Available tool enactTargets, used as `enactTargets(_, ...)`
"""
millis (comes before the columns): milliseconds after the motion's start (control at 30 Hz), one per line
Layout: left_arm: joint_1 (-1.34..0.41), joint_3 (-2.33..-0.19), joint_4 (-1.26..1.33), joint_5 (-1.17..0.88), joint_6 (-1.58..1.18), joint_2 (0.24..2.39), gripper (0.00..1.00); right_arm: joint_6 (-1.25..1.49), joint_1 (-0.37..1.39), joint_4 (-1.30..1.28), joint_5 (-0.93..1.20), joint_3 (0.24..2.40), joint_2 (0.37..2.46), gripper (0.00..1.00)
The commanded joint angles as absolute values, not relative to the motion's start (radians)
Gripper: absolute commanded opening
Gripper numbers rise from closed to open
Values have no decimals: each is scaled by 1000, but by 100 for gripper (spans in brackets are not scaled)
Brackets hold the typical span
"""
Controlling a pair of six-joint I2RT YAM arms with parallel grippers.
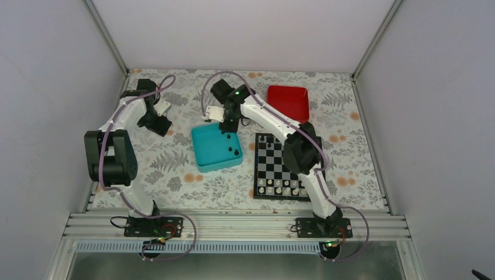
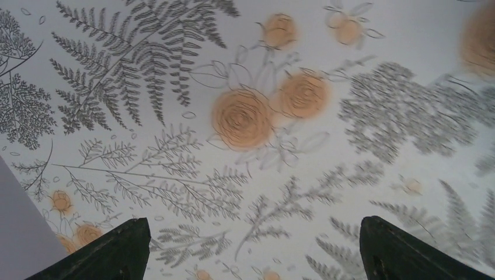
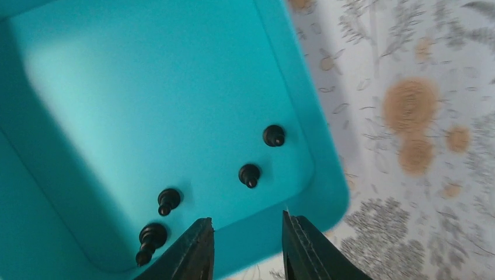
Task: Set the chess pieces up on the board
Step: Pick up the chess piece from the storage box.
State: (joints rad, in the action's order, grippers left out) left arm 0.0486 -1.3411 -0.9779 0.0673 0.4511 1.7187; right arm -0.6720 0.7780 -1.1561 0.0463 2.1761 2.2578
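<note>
The right gripper [image 3: 246,220] hangs over the teal tray [image 3: 105,87], fingers partly apart with nothing between them. Key relation: the nearest black piece [image 3: 250,175] sits just above the finger gap in the right wrist frame, almost on the gap's centre line. By my read that means a straight reach forward and down, with little sideways correction. It and the second piece [image 3: 274,135], up and to the right of it, show round tops, so they are probably upright with the long axis toward the camera. The third piece [image 3: 168,200] and fourth piece [image 3: 150,240], at lower left, look upright too, only seen at a slant. The left gripper [image 2: 252,220] is wide apart over bare floral tablecloth [image 2: 245,116] with no piece in its frame. In the top view it sits at upper left, well apart from the tray, so the right arm is clearly nearer. The board [image 1: 271,169] lies just right of the tray in the top view, partly hidden under the right arm. It has a few black pieces [image 1: 265,140] at its upper left corner and pale pieces [image 1: 280,188] along its bottom row. The top view gives the tray-to-board layout, but the tray pieces are only dots there. The right wrist view gives piece pose and alignment but shows no board.
</note>
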Motion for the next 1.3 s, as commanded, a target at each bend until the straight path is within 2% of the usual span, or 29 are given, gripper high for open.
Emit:
enactTargets(0, 58, -1368, -861, 157, 373, 1765, 89, -665, 795, -1145, 67, 2194, 2331, 32)
enactTargets(433, 64, -1319, -755, 186, 321, 1690, 90, -648, 796, -1094, 43, 2187, 2398, 37)
enactTargets(1267, 64, -1270, -787, 86, 335, 1598, 90, -696, 798, -1119, -42, 2196, 2473, 40)
